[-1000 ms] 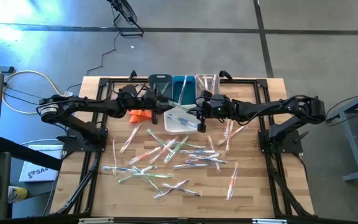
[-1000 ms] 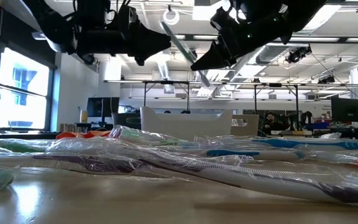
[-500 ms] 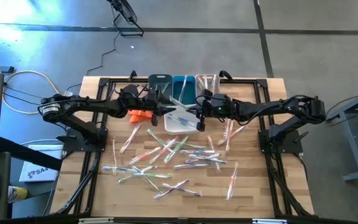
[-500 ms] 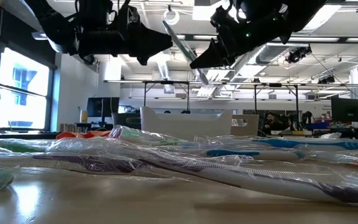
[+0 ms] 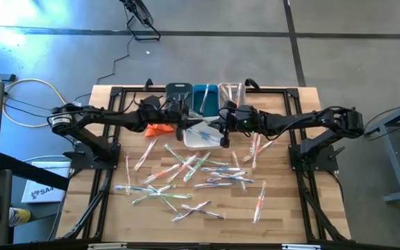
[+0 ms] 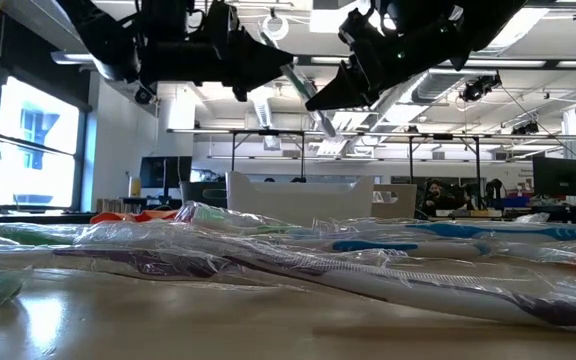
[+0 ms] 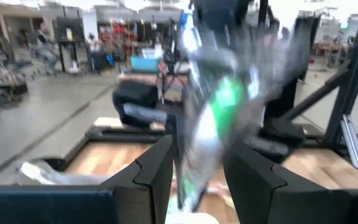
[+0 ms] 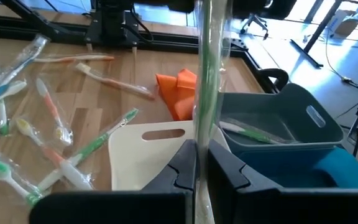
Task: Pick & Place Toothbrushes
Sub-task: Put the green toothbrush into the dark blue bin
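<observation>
Since the earlier frames the left gripper (image 5: 186,122) has advanced toward the right gripper (image 5: 221,126), so that in the low view its dark fingertips (image 6: 286,66) now reach the raised toothbrush (image 6: 303,92); the right arm has kept its position. In the left wrist view a green-handled toothbrush in a clear wrapper (image 7: 219,118) stands between the two dark left fingers (image 7: 151,168), which are spread apart; that picture is smeared, and whether the pads touch the wrapper cannot be told. Behind the left fingers, under the left arm's wrist, lies an orange folded cloth (image 5: 157,129) on the wooden table (image 5: 283,208). The right gripper is clenched on the same wrapped toothbrush: in the right wrist view the wrapper (image 8: 205,74) rises straight up from between the closed right fingers (image 8: 182,168), which press on it from both sides. Past the right fingers a whitish bin (image 8: 148,152) sits directly ahead, with a grey bin (image 8: 278,127) just beside it holding one wrapped toothbrush, and a blue bin (image 8: 347,174) next to that. In the high view a clear bin (image 5: 229,94) stands in the same row and holds several toothbrushes. The loose toothbrushes (image 5: 186,177) lie scattered on the table, well apart from both sets of fingers, on the near side of the bins. One orange-handled toothbrush (image 5: 260,201) lies apart from the pile, toward the right side of the table.
</observation>
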You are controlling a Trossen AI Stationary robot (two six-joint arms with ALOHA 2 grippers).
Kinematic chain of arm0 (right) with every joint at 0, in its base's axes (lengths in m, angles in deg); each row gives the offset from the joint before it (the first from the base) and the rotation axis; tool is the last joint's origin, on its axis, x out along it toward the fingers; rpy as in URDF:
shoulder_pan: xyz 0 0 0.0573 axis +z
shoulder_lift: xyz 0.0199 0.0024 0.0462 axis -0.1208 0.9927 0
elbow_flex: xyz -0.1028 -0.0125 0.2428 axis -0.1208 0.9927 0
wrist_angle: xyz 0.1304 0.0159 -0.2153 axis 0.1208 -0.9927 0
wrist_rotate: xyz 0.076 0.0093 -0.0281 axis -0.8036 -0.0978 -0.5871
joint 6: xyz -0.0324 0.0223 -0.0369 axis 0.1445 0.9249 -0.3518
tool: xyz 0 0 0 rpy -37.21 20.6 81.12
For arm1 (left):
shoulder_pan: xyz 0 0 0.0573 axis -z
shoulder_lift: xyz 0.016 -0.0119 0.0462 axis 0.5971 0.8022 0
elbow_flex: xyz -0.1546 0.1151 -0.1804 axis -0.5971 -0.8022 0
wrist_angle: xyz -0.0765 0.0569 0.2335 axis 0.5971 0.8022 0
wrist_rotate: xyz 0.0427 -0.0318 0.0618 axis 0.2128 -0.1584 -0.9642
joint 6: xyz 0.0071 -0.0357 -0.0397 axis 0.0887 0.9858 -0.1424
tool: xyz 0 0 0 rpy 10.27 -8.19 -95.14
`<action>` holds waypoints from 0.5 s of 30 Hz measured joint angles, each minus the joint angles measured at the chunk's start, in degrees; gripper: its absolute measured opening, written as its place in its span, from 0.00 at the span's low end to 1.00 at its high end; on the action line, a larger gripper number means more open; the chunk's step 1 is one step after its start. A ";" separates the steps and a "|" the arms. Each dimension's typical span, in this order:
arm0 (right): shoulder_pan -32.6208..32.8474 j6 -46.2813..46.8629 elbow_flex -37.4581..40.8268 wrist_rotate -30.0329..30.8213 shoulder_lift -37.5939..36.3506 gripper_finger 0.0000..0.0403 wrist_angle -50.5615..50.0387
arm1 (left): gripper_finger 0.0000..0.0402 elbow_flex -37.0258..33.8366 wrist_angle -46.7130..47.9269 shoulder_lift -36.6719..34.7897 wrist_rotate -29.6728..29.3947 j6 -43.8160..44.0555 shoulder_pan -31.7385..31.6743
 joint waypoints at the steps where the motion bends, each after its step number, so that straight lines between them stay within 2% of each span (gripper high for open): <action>1: 0.00 0.00 0.00 0.11 0.01 0.02 -0.03 | 0.33 0.18 0.61 0.05 0.01 0.00 0.01; 8: 0.00 -0.02 0.00 0.10 0.01 0.02 -0.06 | 0.32 0.23 1.13 0.05 -0.02 0.20 0.03; 15: 0.00 -0.04 0.00 0.04 0.02 0.02 -0.05 | 0.20 0.23 1.21 0.05 -0.07 0.24 0.03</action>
